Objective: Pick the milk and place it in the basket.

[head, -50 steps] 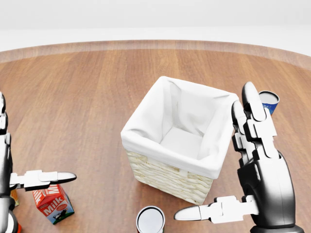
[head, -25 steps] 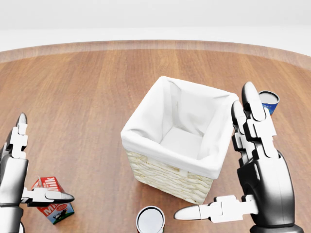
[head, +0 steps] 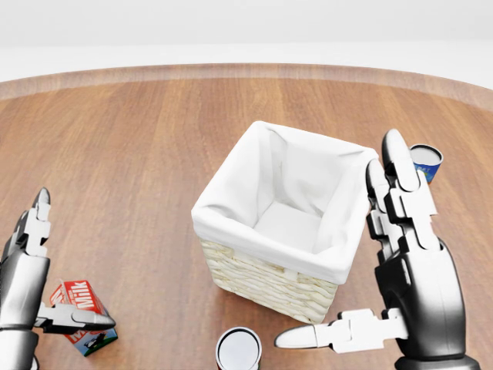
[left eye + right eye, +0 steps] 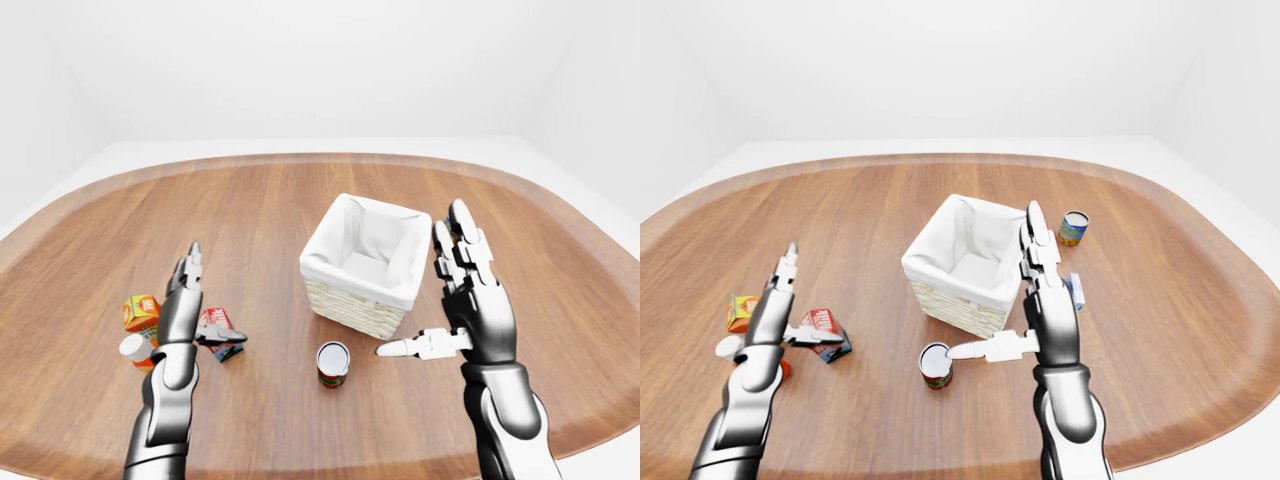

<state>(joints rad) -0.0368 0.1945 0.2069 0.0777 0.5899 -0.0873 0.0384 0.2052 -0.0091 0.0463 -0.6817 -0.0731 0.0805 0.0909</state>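
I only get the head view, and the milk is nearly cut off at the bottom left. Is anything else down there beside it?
Observer: Yes. An orange carton lies left of the milk in the left-eye view.
Operator: Anything more?
Observer: A white-capped bottle sits just below that carton.
Operator: Is something hidden behind that big right hand?
Observer: The right-eye view shows a small blue-and-white item just right of the right hand; I cannot tell what it is.

Milk (image 3: 83,317) partly behind left robot hand (image 3: 31,289), label half-hidden.
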